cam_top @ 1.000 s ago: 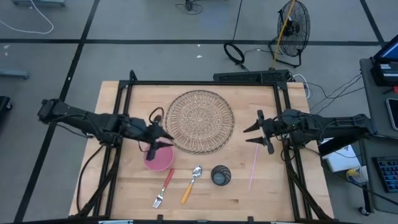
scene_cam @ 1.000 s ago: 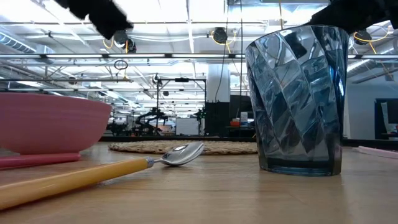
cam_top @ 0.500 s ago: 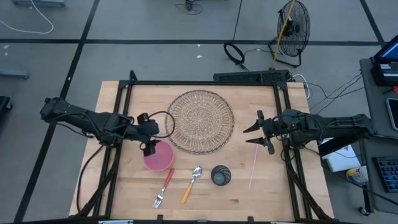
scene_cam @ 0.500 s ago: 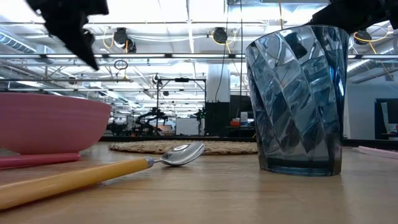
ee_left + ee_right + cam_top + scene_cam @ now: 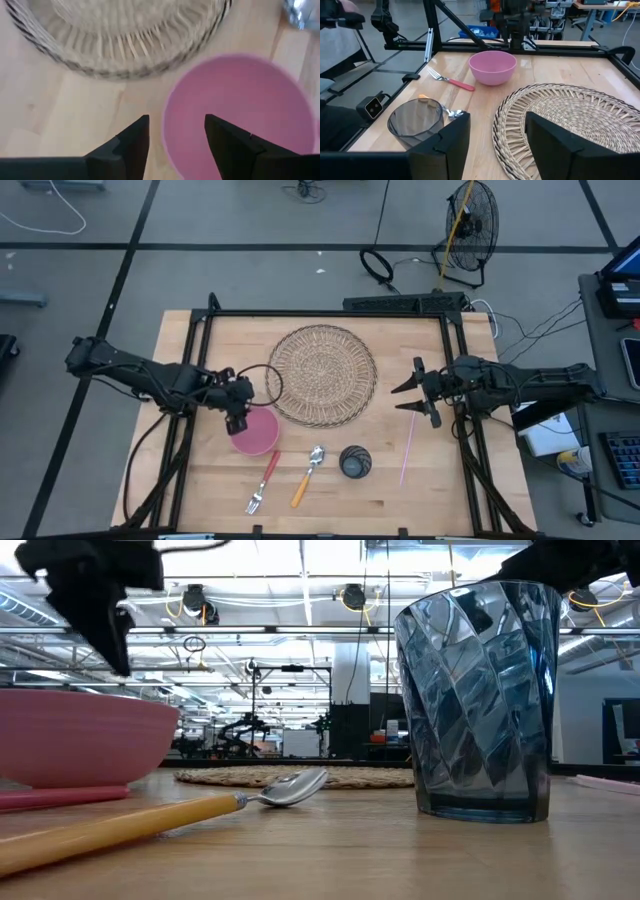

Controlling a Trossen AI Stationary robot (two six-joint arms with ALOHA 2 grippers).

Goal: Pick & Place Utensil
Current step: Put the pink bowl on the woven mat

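Note:
A fork with a red handle [image 5: 262, 483] and a spoon with a yellow handle [image 5: 307, 475] lie flat on the table near its near edge. They also show in the right wrist view, fork [image 5: 452, 80] and spoon [image 5: 452, 114]. My left gripper [image 5: 238, 415] is open and points down above the far-left rim of the pink bowl [image 5: 257, 432]. In its wrist view the left gripper [image 5: 176, 137] straddles the bowl's rim [image 5: 167, 112] without touching it. My right gripper [image 5: 412, 392] waits open at the right of the woven mat [image 5: 320, 373], well above the table.
A blue-grey glass [image 5: 355, 462] stands right of the spoon. A pink straw [image 5: 407, 450] lies near the right edge. The round woven mat fills the table's far middle. A black frame rail [image 5: 320, 313] runs around the table.
My left gripper has come lower and shifted a little toward the table's left edge. It has tipped from pointing right to pointing down over the bowl's rim. It stays open. Nothing on the table has moved.

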